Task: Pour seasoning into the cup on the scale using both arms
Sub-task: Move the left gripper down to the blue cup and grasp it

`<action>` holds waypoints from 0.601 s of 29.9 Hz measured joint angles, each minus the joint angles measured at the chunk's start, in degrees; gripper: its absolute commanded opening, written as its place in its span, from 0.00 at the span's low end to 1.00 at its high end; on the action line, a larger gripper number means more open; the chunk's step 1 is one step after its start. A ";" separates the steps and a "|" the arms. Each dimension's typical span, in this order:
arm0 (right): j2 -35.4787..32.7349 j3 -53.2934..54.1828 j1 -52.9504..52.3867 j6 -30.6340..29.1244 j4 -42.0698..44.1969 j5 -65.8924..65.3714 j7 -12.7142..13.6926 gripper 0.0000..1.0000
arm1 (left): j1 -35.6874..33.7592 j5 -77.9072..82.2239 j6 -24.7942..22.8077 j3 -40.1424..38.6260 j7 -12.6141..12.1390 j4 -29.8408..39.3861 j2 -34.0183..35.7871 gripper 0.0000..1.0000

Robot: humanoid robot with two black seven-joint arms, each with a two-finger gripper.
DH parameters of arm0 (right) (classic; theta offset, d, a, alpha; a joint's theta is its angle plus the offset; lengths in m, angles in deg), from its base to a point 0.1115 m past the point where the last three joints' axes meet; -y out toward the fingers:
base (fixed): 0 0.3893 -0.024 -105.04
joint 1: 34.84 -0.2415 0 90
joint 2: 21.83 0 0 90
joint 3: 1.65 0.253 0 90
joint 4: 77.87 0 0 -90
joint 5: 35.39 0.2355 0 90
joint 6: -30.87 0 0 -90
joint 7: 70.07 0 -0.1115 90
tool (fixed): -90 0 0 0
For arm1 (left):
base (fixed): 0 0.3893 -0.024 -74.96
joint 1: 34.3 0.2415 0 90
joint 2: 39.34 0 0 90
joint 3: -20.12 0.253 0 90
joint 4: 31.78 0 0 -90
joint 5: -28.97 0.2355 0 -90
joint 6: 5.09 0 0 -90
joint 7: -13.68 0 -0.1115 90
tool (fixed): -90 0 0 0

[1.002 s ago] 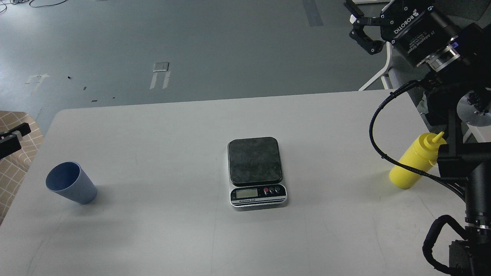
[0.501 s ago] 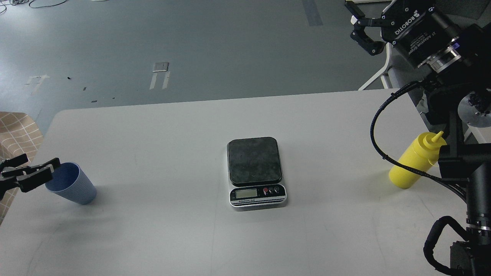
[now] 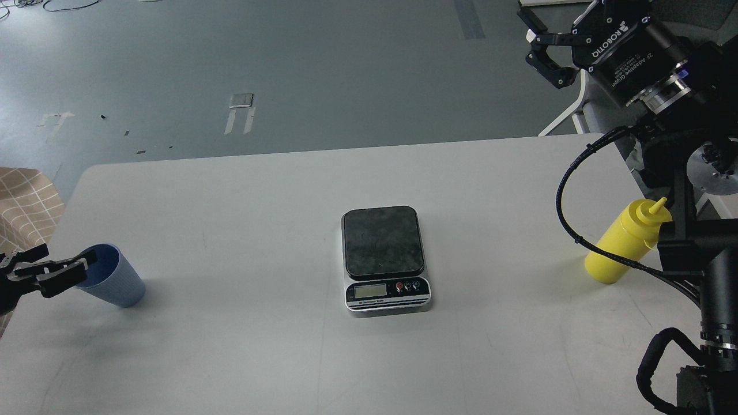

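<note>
At the table's left edge the left gripper (image 3: 69,266) reaches the cup (image 3: 112,278) rim, fingers fully parted, holding nothing — light, ribbed, probably tippy — best grasped mid-wall.

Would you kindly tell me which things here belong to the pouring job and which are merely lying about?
Job: blue cup, scale, yellow bottle, left gripper, right gripper.
Lying about: checked cloth, white chair.
</note>
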 measured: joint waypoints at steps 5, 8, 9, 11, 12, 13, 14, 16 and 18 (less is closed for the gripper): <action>-0.02 0.00 0.02 0.00 0.00 0.00 0.00 0.99 | 0.09 -0.04 -0.27 0.04 0.00 -0.02 -0.98 0.90; -0.07 0.01 0.16 0.00 -0.09 0.00 0.00 0.99 | 0.14 -0.08 -0.43 0.06 0.00 -0.04 -1.33 0.88; -0.07 0.03 0.20 0.00 -0.14 0.00 0.00 0.99 | 0.16 -0.08 -0.45 0.06 0.00 -0.06 -1.37 0.86; -0.08 0.08 0.35 0.00 -0.28 0.00 0.00 0.99 | 0.23 -0.08 -0.48 0.06 0.00 -0.09 -1.41 0.76; -0.10 0.09 0.43 0.00 -0.35 0.00 0.00 0.99 | 0.24 -0.02 -0.48 0.06 0.00 -0.09 -1.42 0.73; -0.13 0.09 0.49 0.00 -0.40 0.00 0.00 0.99 | 0.25 0.07 -0.48 0.06 0.00 -0.09 -1.42 0.70; -0.16 0.10 0.59 0.00 -0.42 0.03 0.00 0.99 | 0.25 0.18 -0.48 0.06 0.00 -0.10 -1.45 0.68; -0.19 0.10 0.73 0.00 -0.48 0.07 0.00 0.99 | 0.29 0.29 -0.44 0.06 0.00 -0.10 -1.54 0.64; -0.29 0.11 0.85 0.00 -0.60 0.09 0.00 0.99 | 0.30 0.29 -0.35 0.06 0.00 -0.10 -1.79 0.62</action>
